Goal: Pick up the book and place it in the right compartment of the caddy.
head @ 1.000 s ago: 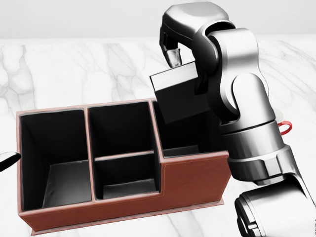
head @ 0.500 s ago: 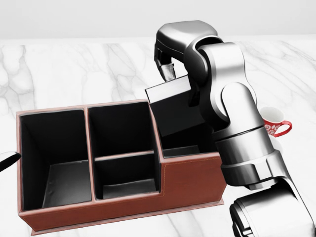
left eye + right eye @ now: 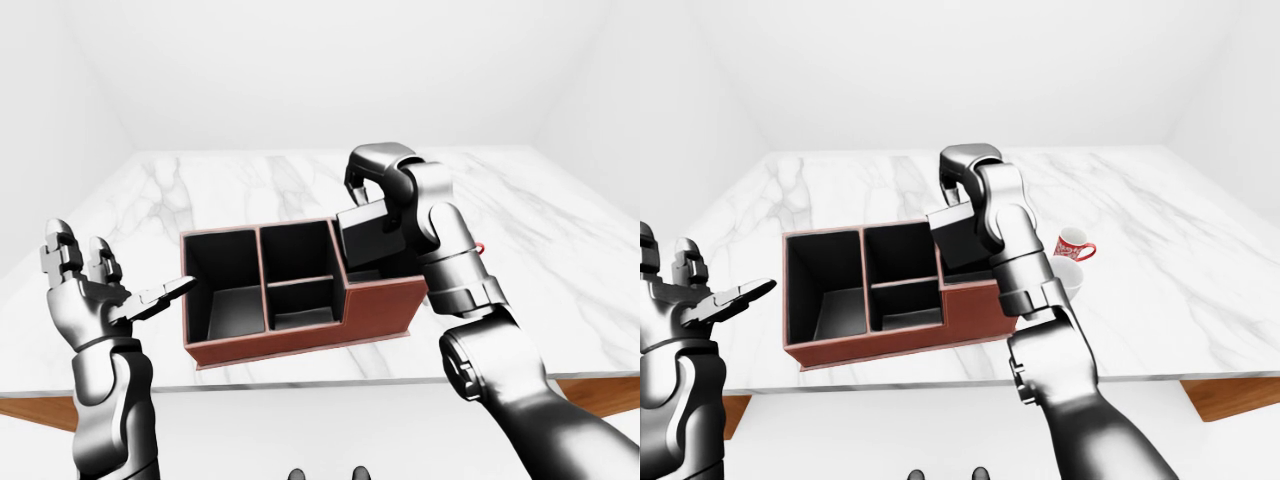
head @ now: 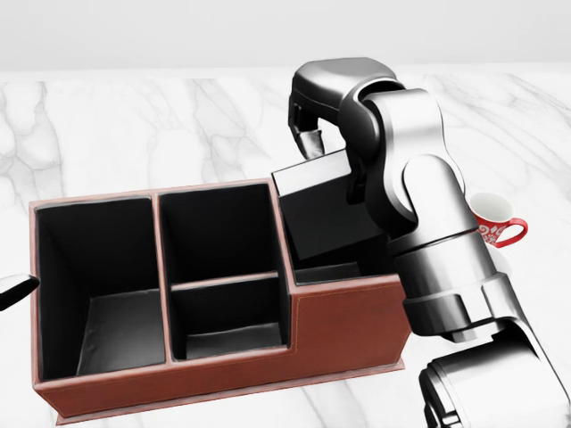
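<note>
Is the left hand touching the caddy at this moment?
Apart. In the right-eye view the open left hand sits left of the caddy, with marble showing between its fingertip and the caddy's left wall.

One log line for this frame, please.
phase: placing | right hand shut on book | book partly inside caddy right compartment | left hand open, idle

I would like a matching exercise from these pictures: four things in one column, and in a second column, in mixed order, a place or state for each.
Things:
1. book
2. left hand
3. mug
4. caddy

Places or states:
A. red and white, on the marble to the right of the right arm
B. open, empty, at the left of the view
C. dark, tilted, held by the right hand over the right compartment
D. brown outside, black inside, with four compartments

Pairs: 1-C, 2-B, 3-A, 4-D
</note>
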